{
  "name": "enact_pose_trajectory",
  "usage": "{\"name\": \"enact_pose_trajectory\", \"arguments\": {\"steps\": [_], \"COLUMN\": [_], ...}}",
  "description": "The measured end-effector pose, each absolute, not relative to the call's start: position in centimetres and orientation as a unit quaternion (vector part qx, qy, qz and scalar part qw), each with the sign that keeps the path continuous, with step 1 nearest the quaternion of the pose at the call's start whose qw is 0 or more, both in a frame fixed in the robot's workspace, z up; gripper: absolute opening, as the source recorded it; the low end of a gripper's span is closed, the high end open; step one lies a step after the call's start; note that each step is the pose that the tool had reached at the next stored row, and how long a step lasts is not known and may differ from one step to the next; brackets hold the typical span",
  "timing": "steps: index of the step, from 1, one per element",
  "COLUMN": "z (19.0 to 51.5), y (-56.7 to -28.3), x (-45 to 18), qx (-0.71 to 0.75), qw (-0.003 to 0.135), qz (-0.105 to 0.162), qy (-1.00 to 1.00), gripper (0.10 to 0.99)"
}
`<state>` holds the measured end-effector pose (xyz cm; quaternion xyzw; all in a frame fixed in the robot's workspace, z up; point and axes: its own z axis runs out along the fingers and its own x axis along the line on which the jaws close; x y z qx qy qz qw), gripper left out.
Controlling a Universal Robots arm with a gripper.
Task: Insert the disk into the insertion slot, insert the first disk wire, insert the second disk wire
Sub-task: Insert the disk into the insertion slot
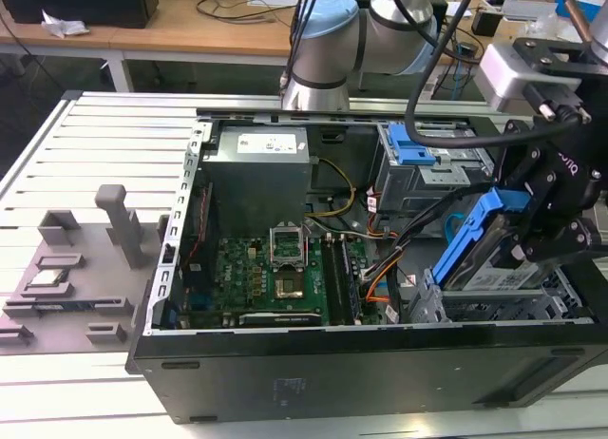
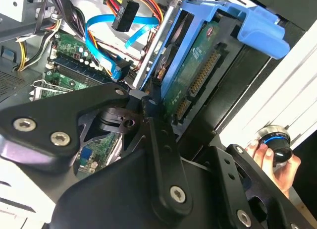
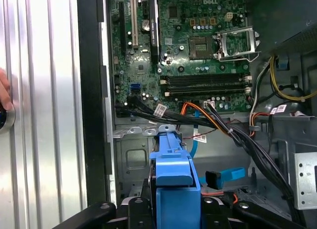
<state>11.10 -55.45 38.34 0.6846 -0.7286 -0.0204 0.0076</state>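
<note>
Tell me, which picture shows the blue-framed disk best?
The exterior view: the disk shows its label and blue frame, tilted at the insertion slot. The second wrist view shows its green underside; the first wrist view, its blue end.

Green motherboard, power supply, grey fixtures

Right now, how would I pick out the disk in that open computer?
Find the open black computer case; at the exterior view's right end the black tool holds the disk tilted, at the silver drive cage. Its bright blue frame around a silver slab is far bigger than the blue latch nearby.
</note>
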Motion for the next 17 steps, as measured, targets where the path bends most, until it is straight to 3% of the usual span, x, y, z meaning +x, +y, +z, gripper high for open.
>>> {"name": "enact_pose_trajectory", "arguments": {"steps": [6, 8, 14, 16, 17], "z": [38.34, 38.33, 38.34, 38.33, 38.33], "y": [-55.46, -55.46, -55.45, -55.46, -55.45], "x": [11.09, 11.09, 11.09, 11.09, 11.09], "qx": [0.685, 0.685, 0.685, 0.685, 0.685], "qw": [0.008, 0.008, 0.008, 0.008, 0.008], "qz": [-0.020, -0.020, -0.020, -0.020, -0.020], "qy": [-0.729, -0.729, -0.729, -0.729, -0.729], "gripper": [0.369, 0.443, 0.443, 0.235, 0.180]}}
